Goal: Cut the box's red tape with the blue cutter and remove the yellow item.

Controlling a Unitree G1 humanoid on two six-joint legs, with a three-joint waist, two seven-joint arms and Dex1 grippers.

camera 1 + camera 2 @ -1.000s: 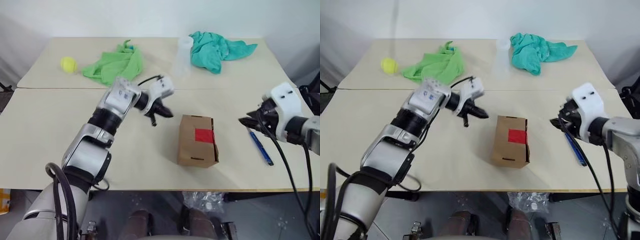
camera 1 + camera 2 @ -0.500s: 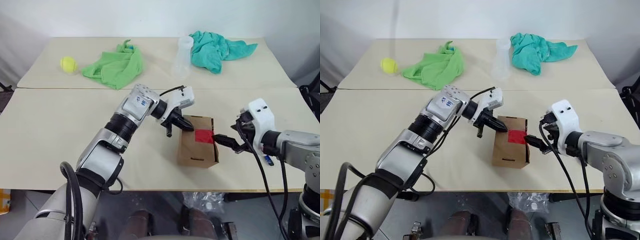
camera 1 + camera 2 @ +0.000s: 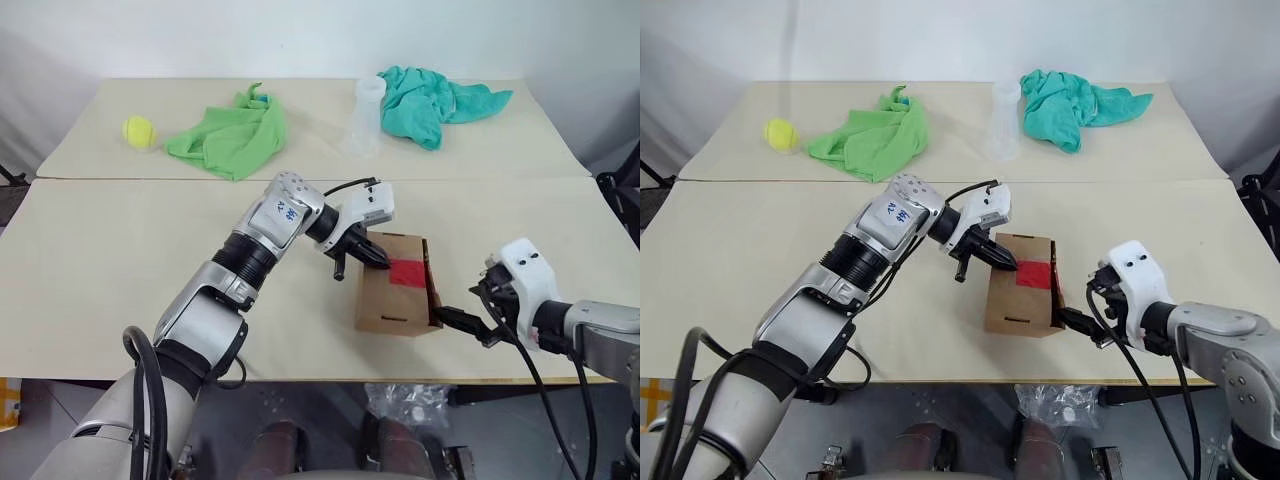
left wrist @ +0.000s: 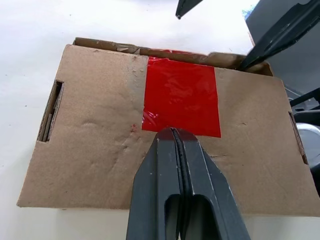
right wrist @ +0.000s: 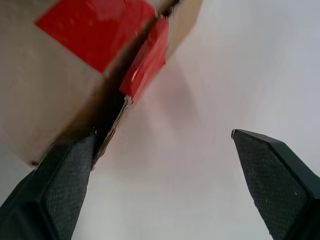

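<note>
On left forearm (image 3: pixel 284 206), small blue marking, unreadable; box (image 3: pixel 392 300) unprinted.

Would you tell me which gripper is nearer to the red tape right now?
Left. The left gripper, shut, sits at the edge of the red tape on the box; the right gripper, open, is at the box's lower right corner.

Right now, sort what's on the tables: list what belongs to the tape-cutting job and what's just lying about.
Job:
- box
- red tape across its top
- left gripper, shut, over the box
- right gripper, open, beside the box

Lying about:
- tennis ball
- green cloth
- teal cloth
- clear cup
</note>
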